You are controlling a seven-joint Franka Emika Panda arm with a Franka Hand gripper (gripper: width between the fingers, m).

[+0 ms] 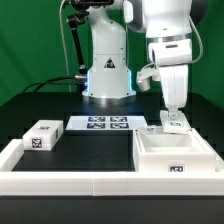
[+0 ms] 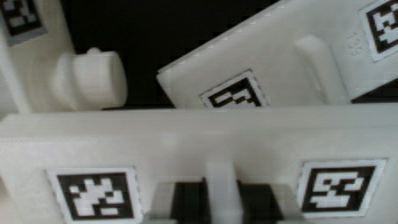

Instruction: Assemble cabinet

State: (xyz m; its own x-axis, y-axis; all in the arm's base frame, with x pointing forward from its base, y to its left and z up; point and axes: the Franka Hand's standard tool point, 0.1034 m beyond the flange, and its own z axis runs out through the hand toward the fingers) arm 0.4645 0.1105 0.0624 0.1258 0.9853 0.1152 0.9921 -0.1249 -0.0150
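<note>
While the gripper [image 1: 174,116] is held at the right of the frame upon a small block [image 1: 176,126], set against the cabinet [image 1: 175,158] at lower right, presumably for fitting, it is clamping the block.

Visible over the rear wall of the cabinet box [image 1: 176,152]: the base of a small white block [image 1: 175,124]. The gripper [image 1: 172,111] behind that box clasps the block. Mostly sharp in the wrist view, with a tag [image 2: 22,18] and dark fingers [image 2: 183,198] cut by the edge.
</note>
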